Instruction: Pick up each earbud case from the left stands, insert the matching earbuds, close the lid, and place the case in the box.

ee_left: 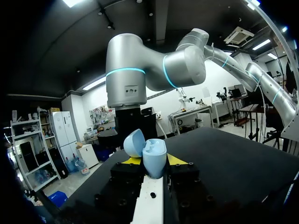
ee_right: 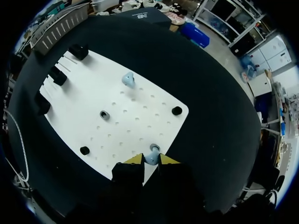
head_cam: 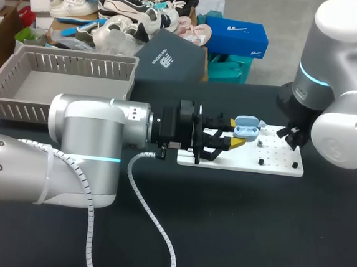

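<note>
Lying flat on the desk (head_cam: 219, 237), right of the middle: a board (head_cam: 276, 166). Sitting at the desk's back left: a basket (head_cam: 64, 80). Standing along the board's left end: three stands (ee_right: 58, 74). Hanging over the board's middle, clamped from both sides between the left jaws: the earbud case (head_cam: 246, 128). Resting mid-board: one earbud (ee_right: 128, 79). Gripped at the board's right end, between the right jaws (head_cam: 339, 79): a second earbud (ee_right: 152, 157).

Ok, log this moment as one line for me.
left claw: shut on earbud case, lid open | right claw: shut on earbud at white board edge | second earbud: on board
</note>
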Controlling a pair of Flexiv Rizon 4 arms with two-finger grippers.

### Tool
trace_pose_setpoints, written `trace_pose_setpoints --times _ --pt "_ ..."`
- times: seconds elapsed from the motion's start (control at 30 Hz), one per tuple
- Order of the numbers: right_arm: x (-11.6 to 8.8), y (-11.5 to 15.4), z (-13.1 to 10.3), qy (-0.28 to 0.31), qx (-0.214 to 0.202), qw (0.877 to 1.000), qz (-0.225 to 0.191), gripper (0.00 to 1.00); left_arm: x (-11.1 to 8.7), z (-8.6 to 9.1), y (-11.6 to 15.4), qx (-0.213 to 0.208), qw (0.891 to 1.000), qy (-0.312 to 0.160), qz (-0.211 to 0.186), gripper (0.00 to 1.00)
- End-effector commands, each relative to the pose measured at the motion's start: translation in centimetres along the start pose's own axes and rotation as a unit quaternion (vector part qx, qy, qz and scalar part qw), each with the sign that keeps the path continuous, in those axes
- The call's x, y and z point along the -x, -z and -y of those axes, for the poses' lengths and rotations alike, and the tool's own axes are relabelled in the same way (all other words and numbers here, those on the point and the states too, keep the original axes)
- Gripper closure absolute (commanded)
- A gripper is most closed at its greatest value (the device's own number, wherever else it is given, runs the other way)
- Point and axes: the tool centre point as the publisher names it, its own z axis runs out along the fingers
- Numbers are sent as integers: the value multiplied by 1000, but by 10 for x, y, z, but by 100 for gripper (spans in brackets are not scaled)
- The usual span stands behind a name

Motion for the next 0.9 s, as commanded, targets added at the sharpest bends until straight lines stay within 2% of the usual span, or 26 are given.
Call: trace_pose_setpoints --times 0.03,0.47,0.9 --pt "-1 2 1 -2 -3 1000 -1 100 -1 1 0 2 1000 -1 1 100" --pt "-12 33 -8 -22 -15 1000 14 100 -1 1 0 2 1000 -1 1 100" --pt "-12 33 -8 -22 -15 1000 14 100 -1 1 0 2 1000 -1 1 100"
